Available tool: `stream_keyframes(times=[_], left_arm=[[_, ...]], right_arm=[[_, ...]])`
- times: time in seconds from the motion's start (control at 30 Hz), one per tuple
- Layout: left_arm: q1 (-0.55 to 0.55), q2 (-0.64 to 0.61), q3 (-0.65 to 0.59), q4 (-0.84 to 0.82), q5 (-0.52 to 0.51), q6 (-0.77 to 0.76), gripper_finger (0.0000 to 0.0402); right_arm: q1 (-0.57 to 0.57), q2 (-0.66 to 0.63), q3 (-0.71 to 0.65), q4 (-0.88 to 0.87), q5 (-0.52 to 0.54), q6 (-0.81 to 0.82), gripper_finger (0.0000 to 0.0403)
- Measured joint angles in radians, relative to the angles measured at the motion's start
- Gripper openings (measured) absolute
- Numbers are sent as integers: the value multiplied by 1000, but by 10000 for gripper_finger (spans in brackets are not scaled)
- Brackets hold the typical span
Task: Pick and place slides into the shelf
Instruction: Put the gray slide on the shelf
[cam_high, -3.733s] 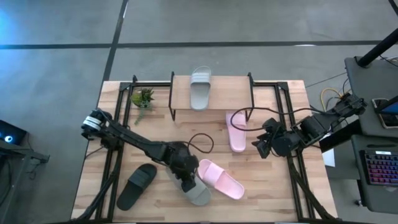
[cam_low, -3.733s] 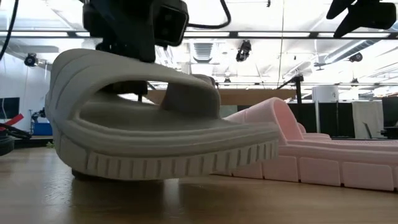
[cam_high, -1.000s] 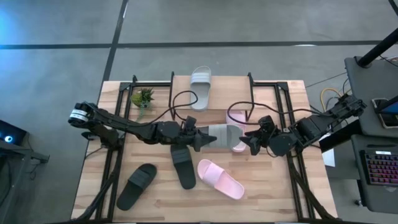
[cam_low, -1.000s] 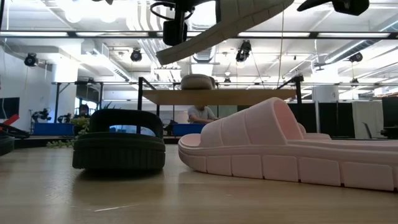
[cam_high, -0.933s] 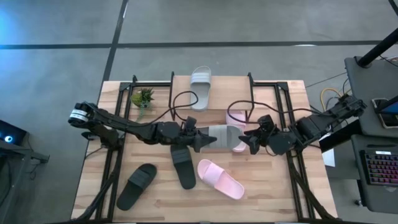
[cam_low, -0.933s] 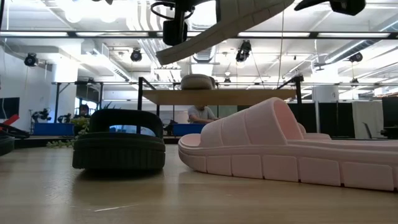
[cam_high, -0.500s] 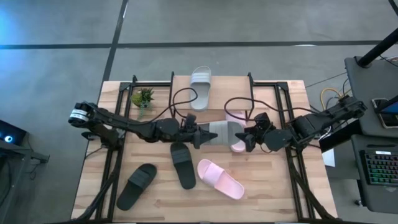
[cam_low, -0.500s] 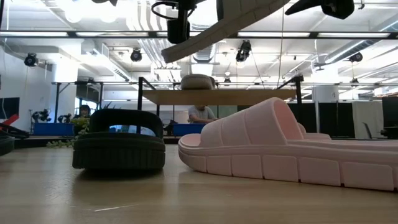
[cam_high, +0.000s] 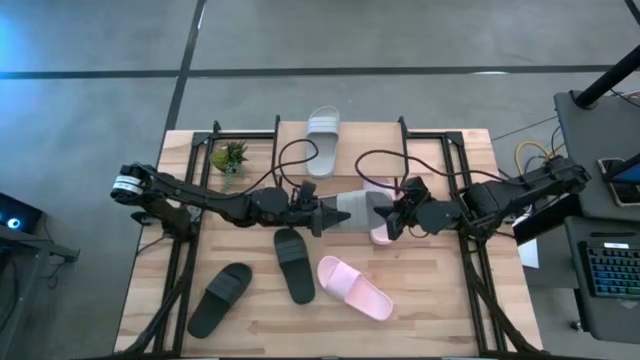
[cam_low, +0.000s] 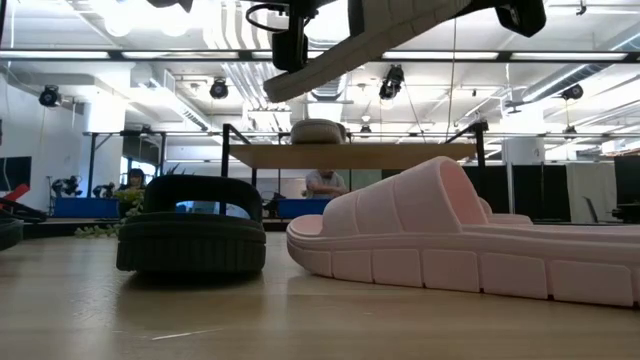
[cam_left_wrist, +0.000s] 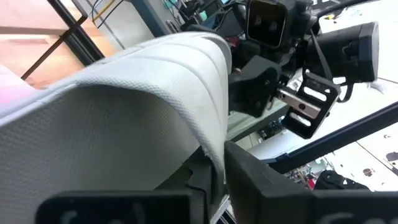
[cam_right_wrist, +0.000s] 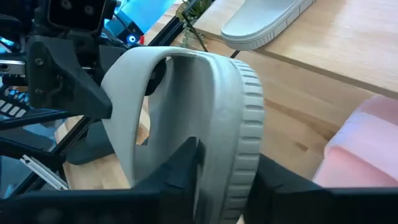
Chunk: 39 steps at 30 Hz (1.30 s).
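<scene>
A light grey slide (cam_high: 355, 210) hangs in the air over the table's middle, between both grippers. My left gripper (cam_high: 322, 215) is shut on its left end, and my right gripper (cam_high: 393, 215) is shut on its right end. In the low view the slide (cam_low: 380, 30) tilts, its left end lower. A second grey slide (cam_high: 322, 135) lies sole down on the shelf (cam_high: 370, 145) at the far edge. One pink slide (cam_high: 380, 235) lies below my right gripper, another pink slide (cam_high: 355, 288) near the front. Two black slides (cam_high: 293, 265) (cam_high: 220, 298) lie at the front left. My left gripper pinches the grey slide's left end (cam_left_wrist: 205, 146) between its two fingers, coming level from the table's left. The slide is lifted clear of the table. My right gripper has the sole's ridged edge (cam_right_wrist: 239, 158) at the slide's right end between its fingers (cam_right_wrist: 180, 168), slanting down from the table's right. One finger lies on the footbed side under the strap (cam_right_wrist: 174, 93), the other on the underside.
A small green plant (cam_high: 230, 157) stands at the far left beside the shelf. Black frame rails (cam_high: 190, 250) run along the table's left and right sides. Cables loop over both arms. Bare board lies at the front right.
My right gripper has gone toward the table's left edge, up to the hanging grey slide, and its fingers now stand on the slide's right end. My left gripper has edged toward the table's right with the slide, which stays lifted and tilted.
</scene>
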Motion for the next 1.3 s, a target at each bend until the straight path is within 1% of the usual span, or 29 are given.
stream_keyframes(times=[0.07, 0.13, 0.2, 0.3, 0.47, 0.57, 0.67, 0.8, 0.87, 0.93, 0.97, 1.0, 1.1, 1.17, 1.2, 1.3], left_arm=[[0, 0, 0, -3, 2, 0, 38], [0, -7, -1, -7, 10, 0, 51], [0, -22, -1, -51, 23, 0, 63], [0, -49, -1, -195, 22, 0, 82], [2, -87, -2, -434, -54, 0, 119], [3, -115, -2, -528, -95, -1, 141], [5, -132, -2, -604, -152, 15, 154], [15, -144, -2, -625, -282, 77, 157], [37, -145, -2, -622, -304, 83, 157], [56, -144, -2, -625, -304, 82, 157], [63, -144, -2, -624, -303, 82, 157], [68, -144, -2, -623, -300, 82, 157], [77, -142, -2, -622, -271, 84, 157], [77, -142, -2, -623, -266, 84, 157], [78, -142, -2, -625, -266, 84, 157], [77, -141, -2, -627, -265, 84, 157]], right_arm=[[-2, 0, 0, -3, -6, -3, 40], [-1, 0, 0, -10, -3, -3, 24], [-1, -5, 0, -29, 4, -2, 24], [0, -19, 0, -76, 4, 1, 31], [-1, -49, 0, -141, 32, 20, 31], [-25, -82, 0, -194, 34, 8, 30], [-82, -114, 25, -260, -19, -71, 30], [-198, -138, 88, -344, -124, -234, 30], [-269, -138, 134, -386, -149, -304, 30], [-349, -132, 183, -434, -154, -363, 30], [-394, -125, 204, -455, -175, -391, 30], [-450, -116, 224, -475, -243, -421, 30], [-602, -87, 249, -510, -537, -509, 30], [-641, -69, 245, -508, -699, -549, 29], [-645, -61, 237, -502, -753, -563, 29], [-636, -21, 212, -536, -847, -589, 29]])
